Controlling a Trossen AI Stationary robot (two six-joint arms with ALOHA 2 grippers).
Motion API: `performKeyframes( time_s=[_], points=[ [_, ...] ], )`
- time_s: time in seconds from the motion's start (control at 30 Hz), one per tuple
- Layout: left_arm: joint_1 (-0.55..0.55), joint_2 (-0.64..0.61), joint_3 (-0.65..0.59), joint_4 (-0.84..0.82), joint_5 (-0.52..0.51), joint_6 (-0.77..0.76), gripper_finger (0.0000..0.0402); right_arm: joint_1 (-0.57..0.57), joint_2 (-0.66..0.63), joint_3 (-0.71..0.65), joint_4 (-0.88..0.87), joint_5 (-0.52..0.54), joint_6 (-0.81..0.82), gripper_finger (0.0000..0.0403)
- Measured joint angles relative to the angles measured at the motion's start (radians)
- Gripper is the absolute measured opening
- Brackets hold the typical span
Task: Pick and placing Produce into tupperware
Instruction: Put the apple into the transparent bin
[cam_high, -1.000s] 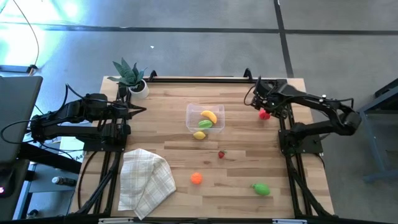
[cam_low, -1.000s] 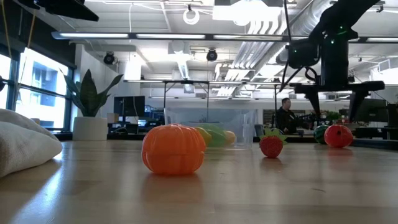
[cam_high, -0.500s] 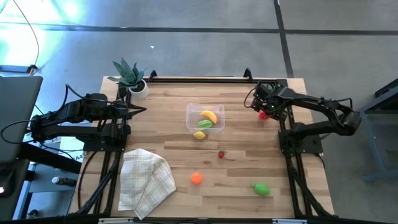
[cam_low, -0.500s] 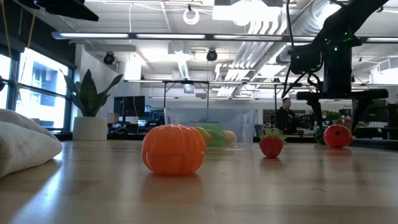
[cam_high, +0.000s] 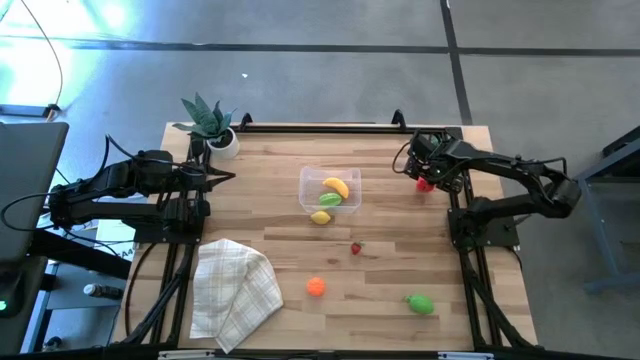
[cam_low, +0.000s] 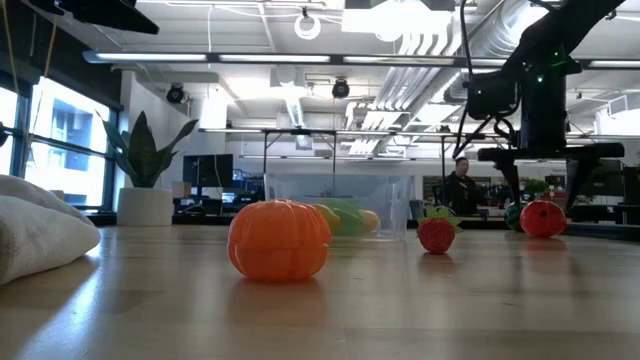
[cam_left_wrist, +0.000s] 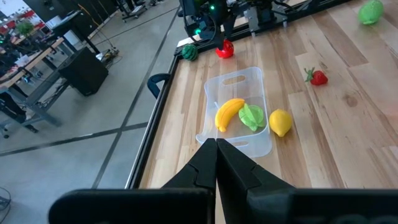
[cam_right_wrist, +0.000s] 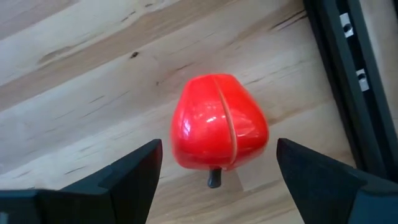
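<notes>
The clear tupperware (cam_high: 312, 182) stands mid-table with a yellow banana (cam_high: 337, 186) and a green piece (cam_high: 330, 199) inside; a lemon (cam_high: 320, 217) lies at its near wall. A red piece (cam_right_wrist: 219, 121) rests on the wood at the far right, its stem showing. My right gripper (cam_right_wrist: 217, 149) hangs open over it, pointing down, one finger on either side and apart from it. A strawberry (cam_high: 355, 248), an orange piece (cam_high: 316, 287) and a green piece (cam_high: 420, 303) lie toward the near edge. My left gripper (cam_left_wrist: 216, 155) waits shut at the left.
A potted plant (cam_high: 212, 125) stands at the far left corner and a checked cloth (cam_high: 235, 290) lies near left. A dark green piece (cam_left_wrist: 189, 52) sits by the far edge beside the red one. The black frame rail (cam_right_wrist: 348, 74) runs close past the red piece.
My right gripper has sunk a little toward the red piece and then kept still, its fingers as wide apart as before. The produce has not moved.
</notes>
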Motion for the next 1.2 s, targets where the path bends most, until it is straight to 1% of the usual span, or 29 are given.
performKeyframes(
  time_s=[0.3,0.6,0.83,0.93,1.07,1.2],
  points=[
    [0.0,0.0,0.0,0.0,0.0,0.0,0.0001,0.0,0.002,0.0,-0.004,0.011,-0.008,0.0308],
    [0.0,0.0,0.0,0.0,0.0,0.0,0.0001,0.0,0.043,0.0,0.003,0.019,-0.005,0.0308],
    [0.0,0.0,0.0,0.0,0.0,0.0,0.0001,0.0,0.043,0.0,0.005,0.035,-0.005,0.0308],
    [0.0,0.0,0.0,0.0,0.0,0.0,0.0001,0.0,0.043,-0.03,0.06,0.04,-0.001,0.0308],
    [0.0,0.0,0.0,0.0,0.0,0.0,0.0001,0.0,0.043,-0.105,0.167,-0.001,0.031,0.0308],
    [0.0,0.0,0.0,0.0,0.0,0.0,0.0001,0.0,0.04,-0.117,0.186,-0.007,0.052,0.0308]
  ],
)
